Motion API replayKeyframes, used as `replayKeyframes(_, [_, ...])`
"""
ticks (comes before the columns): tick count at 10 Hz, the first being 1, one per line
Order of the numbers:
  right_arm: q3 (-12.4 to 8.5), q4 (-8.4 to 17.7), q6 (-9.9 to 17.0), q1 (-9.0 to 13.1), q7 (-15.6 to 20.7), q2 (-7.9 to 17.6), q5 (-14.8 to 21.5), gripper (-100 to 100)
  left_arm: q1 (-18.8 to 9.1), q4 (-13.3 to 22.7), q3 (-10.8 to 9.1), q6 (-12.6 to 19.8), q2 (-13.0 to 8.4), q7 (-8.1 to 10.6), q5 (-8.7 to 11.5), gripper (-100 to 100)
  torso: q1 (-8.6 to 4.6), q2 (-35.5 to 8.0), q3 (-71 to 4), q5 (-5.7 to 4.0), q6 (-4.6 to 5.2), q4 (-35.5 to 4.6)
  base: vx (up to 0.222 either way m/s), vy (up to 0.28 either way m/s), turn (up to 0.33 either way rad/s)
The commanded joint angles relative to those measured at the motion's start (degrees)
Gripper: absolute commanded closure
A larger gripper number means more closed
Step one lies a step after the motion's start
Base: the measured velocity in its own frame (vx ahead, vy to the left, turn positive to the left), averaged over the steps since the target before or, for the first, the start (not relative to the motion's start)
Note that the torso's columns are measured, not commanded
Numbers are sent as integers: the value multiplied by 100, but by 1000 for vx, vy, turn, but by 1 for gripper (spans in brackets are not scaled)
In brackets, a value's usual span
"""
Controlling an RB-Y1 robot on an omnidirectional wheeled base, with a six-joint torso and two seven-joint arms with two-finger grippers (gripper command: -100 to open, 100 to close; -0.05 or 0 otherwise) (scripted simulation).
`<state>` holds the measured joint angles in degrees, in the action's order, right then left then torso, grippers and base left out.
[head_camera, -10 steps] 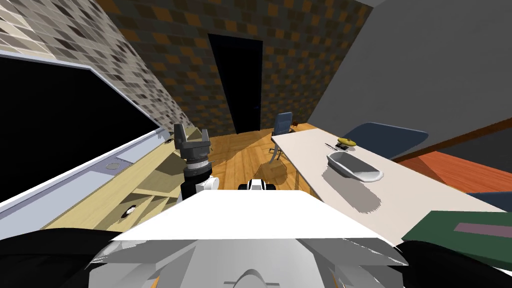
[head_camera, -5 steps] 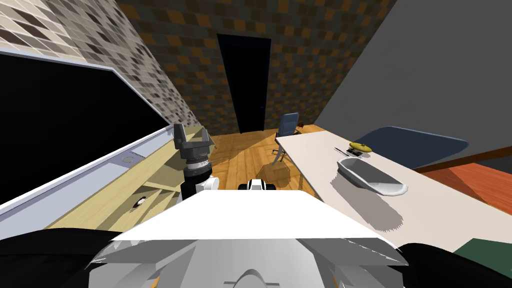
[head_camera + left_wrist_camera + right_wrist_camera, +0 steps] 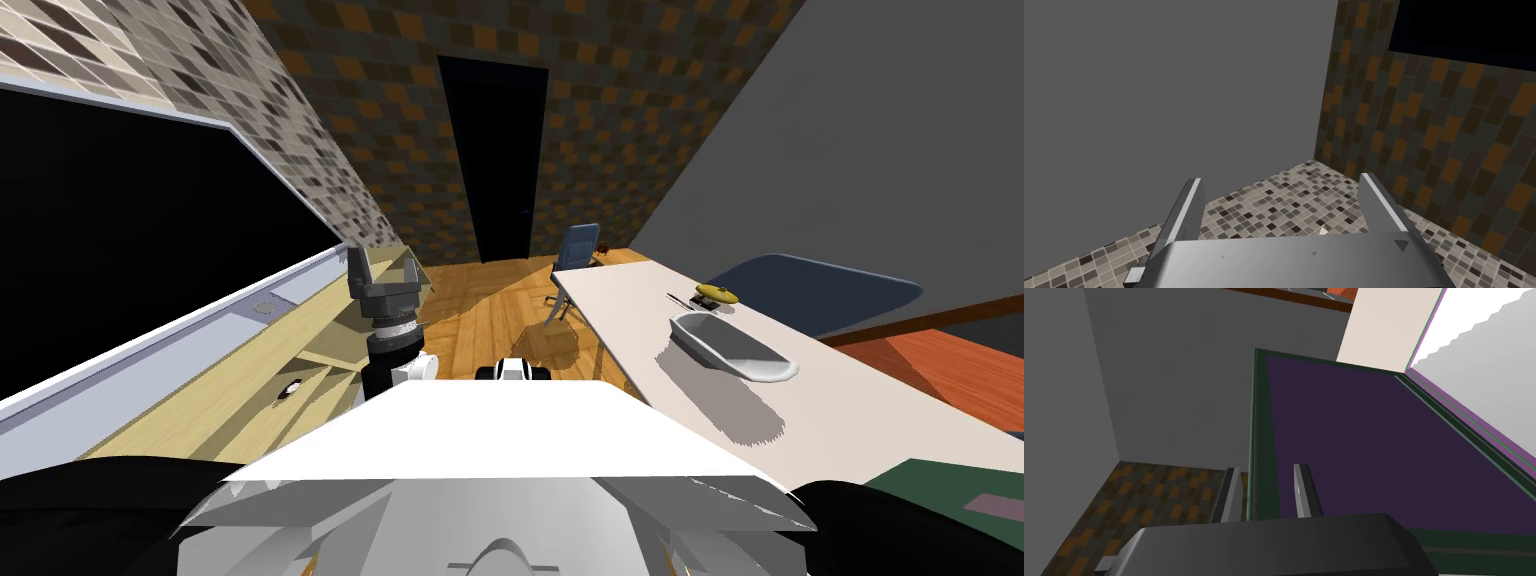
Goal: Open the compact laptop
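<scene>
Narrowed right tool (image 3: pixel 1267 470) pinching the edge of the dark green laptop (image 3: pixel 1374 438), one finger on each side, purple panel just beyond. Laptop at the near right end of the pale bench (image 3: pixel 860 420). Wide-spread left tool (image 3: pixel 1281 179) raised at front left, holding nothing.

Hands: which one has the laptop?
The right hand, its fingers narrowed on the edge of the dark green laptop. The left hand stands open, holding nothing.

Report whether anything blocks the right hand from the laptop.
Nothing visible does. The right hand grips the dark green rim of the laptop, one finger on each side; no other object lies between them.
</scene>
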<state>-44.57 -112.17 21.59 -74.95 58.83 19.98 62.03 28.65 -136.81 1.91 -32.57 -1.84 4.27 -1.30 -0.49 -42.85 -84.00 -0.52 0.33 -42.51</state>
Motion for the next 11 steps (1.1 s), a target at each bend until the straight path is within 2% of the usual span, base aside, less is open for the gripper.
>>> replayKeyframes(1, [-12,119,-49,314,-264,-55,-99,100,0,0,0,0,0,0,0,0,-10,6,-3,-8,12,3,-139,-3,2])
replayKeyframes(5, [-59,204,-53,779,-596,-70,-293,100,0,0,0,0,0,0,0,0,3,21,-9,-13,-5,8,-141,-3,-10])
replayKeyframes(6, [-100,158,-20,697,-526,-27,-276,100,0,0,0,0,0,0,0,0,4,37,-22,-6,-18,13,-59,-3,-12])
replayKeyframes(8, [-63,273,40,1107,-659,-126,-200,100,1,0,-1,0,0,0,0,0,25,85,-66,22,-55,30,-122,-9,-12])
replayKeyframes(9, [-63,273,40,1171,-659,-126,-200,100,0,0,0,0,0,0,0,0,33,71,-61,29,-59,27,-127,-16,26])
replayKeyframes(10, [-37,327,66,1371,-716,-175,-160,100,1,0,0,0,0,0,0,0,39,79,-66,39,-52,27,-102,-16,15])
replayKeyframes(11, [-37,327,66,1404,-716,-175,-160,100,1,0,-1,0,0,0,0,0,48,83,-69,40,-50,30,-73,-10,-6])
